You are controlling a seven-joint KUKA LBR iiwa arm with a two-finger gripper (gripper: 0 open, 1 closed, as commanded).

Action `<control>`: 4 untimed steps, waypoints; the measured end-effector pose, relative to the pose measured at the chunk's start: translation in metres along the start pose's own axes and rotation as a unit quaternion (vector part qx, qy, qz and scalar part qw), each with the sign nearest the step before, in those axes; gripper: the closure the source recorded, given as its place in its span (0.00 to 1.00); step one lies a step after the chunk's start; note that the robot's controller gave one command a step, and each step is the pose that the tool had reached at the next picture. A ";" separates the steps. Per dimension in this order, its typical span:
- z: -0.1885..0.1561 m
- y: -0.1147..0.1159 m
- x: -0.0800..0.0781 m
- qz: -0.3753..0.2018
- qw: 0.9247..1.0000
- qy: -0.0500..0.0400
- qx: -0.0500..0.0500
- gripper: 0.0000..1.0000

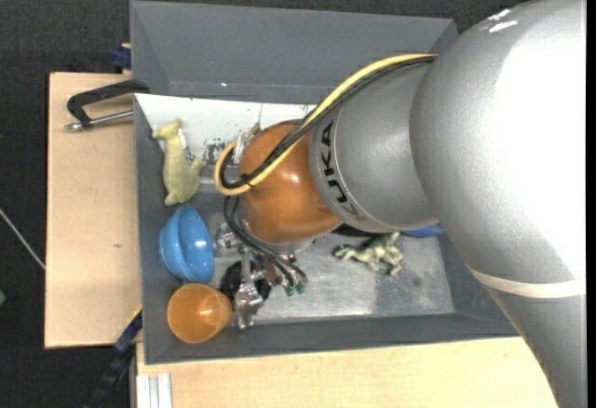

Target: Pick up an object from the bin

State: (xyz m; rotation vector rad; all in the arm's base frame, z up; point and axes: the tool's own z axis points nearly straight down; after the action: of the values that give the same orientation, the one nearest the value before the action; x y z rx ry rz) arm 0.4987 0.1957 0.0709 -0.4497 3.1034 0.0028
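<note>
Where the bin's (pixel 279 47) front wall nears its left wall, the gripper (pixel 246 291) sits low, just beside an orange cup (pixel 196 313) and a blue bowl (pixel 184 243). Whether it is spread or pressed together cannot be told. Bare floor lies rightward, below a pale toy animal (pixel 372 255).

One camera hangs above the rectangular grey metal bin (pixel 279 43) and looks down into it, tilted somewhat. The wall at 12 o'clock shows a broad inner face, the wall at 6 o'clock only a narrow strip. It is near: the bin spans the middle of the frame. My broad silver-grey metal arm (pixel 503 164) comes in from 3 o'clock, looms close under the lens, and hides the bin's corner at 4 o'clock.
</note>
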 end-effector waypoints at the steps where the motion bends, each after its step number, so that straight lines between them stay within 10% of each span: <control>1: -0.031 -0.019 -0.001 -0.199 0.980 -0.001 0.000 0.00; 2: -0.030 -0.039 0.014 -0.160 0.987 0.003 0.000 0.00; 3: -0.001 -0.024 0.009 -0.239 0.971 0.001 0.000 0.00; 4: -0.003 -0.023 0.008 -0.238 0.971 0.001 -0.001 0.00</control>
State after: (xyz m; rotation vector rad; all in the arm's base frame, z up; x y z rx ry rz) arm 0.4978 0.1711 0.0734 -1.1768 2.9083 0.0025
